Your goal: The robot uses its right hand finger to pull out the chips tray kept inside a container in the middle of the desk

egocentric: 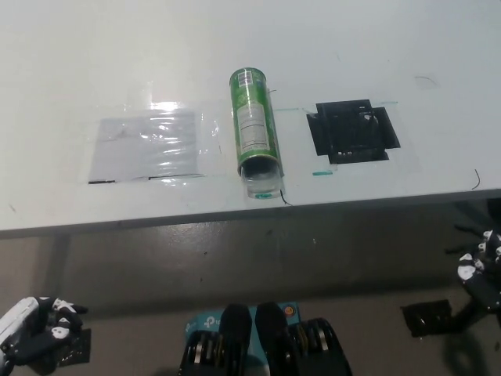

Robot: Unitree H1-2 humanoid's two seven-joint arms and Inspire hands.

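A green chips can (254, 120) lies on its side in the middle of the white desk (235, 39), its open mouth facing the near edge. A clear plastic tray (261, 183) pokes a little out of that mouth. My white left hand (35, 326) rests low at the lower left, below the desk edge, fingers curled. At the lower right my black right hand (479, 270) hangs below the desk, far from the can, with fingers apart and nothing in it.
A shiny clear plastic sheet (146, 146) is taped flat left of the can. A black square patch (353, 130) is stuck to the desk on the right. The desk's near edge (235, 215) runs just below the can's mouth.
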